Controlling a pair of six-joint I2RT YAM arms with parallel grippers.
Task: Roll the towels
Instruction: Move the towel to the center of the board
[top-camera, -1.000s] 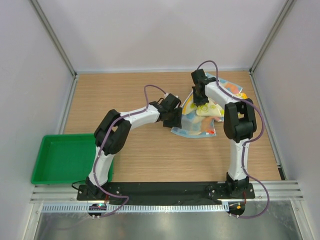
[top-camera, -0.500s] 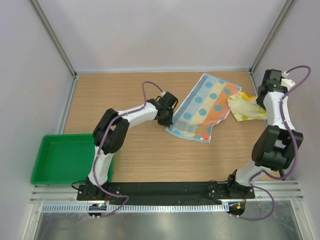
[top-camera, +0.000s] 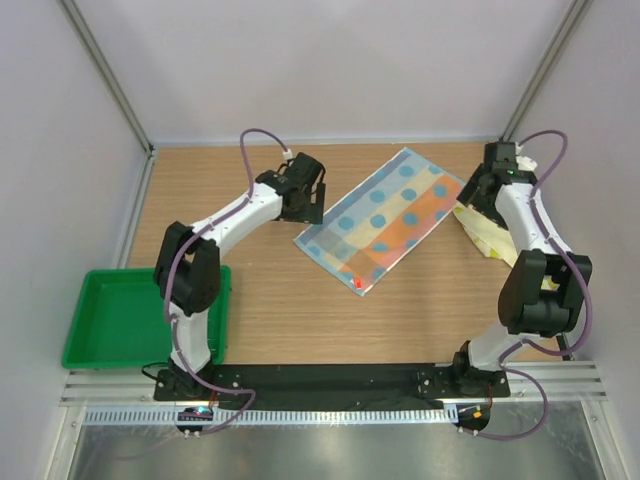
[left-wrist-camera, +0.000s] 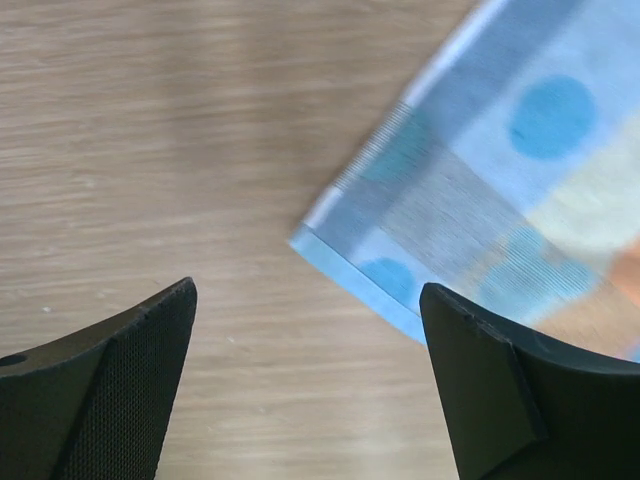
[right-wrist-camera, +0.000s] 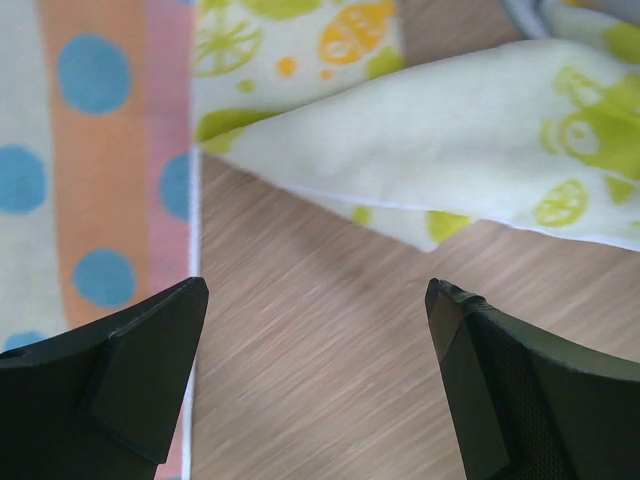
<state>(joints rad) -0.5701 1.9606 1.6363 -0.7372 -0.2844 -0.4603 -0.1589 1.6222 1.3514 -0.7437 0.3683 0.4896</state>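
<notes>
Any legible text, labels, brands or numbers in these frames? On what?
No text can be read in any view.
The red tag at the corner of the blue towel is too small to read.
Prints on the yellow towel: fruit slices only, no letters.

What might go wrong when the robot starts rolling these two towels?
The yellow towel lies folded over itself, so it may roll lumpy. It sits against the blue towel, so rolling one might drag the other. The left gripper hangs open beside the blue corner and might grab nothing.
</notes>
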